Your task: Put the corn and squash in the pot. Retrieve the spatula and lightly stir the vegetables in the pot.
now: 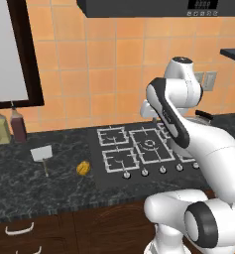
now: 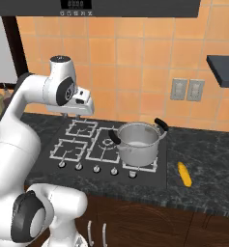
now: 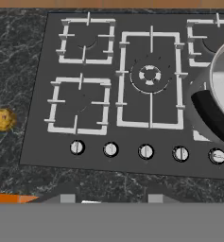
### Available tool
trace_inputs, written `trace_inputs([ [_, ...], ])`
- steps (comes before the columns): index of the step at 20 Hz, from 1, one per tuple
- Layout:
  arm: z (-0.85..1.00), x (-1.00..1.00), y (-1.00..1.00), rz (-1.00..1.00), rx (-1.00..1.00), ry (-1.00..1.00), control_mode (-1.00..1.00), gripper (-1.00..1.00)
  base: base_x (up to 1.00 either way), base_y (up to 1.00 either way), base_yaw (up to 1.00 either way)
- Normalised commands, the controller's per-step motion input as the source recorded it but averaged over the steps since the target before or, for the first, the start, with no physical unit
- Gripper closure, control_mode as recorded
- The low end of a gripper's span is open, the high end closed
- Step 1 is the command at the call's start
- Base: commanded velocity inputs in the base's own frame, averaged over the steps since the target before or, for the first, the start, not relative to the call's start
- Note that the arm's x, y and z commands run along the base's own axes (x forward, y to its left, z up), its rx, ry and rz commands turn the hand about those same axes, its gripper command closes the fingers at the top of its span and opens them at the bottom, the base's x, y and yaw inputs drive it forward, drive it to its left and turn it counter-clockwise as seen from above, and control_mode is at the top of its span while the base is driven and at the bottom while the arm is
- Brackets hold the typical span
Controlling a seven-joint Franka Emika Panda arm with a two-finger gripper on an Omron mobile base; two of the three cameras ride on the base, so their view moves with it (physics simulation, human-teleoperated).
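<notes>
hand view puts the lumpy orange-yellow squash on dark counter left of the hob; you should swing left, descend squarely over it. gripper holds nothing, opening can't be told

Even, bright, shadowless rendered light falls on every view, with soft glare on the steel pot, faint gloss on the bench, and slight low-resolution softness throughout.
</notes>
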Motion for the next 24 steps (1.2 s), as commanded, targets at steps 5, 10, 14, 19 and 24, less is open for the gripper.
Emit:
trace_inputs([
  [5,0.0,0.0,0.0,0.0,0.0,0.0,1.0,-1.0,0.0,-0.16,0.0],
  [10,0.0,0.0,0.0,0.0,0.0,0.0,1.0,-1.0,0.0,-0.69,0.0],
  [14,0.0,0.0,0.0,0.0,0.0,0.0,1.0,-1.0,0.03,-0.72,0.0],
  [19,0.0,0.0,0.0,0.0,0.0,0.0,1.0,-1.0,0.19,-0.61,0.0],
  [24,-0.03,0.1,-0.69,0.0,0.02,0.01,-1.0,-1.0,0.0,0.0,0.0],
])
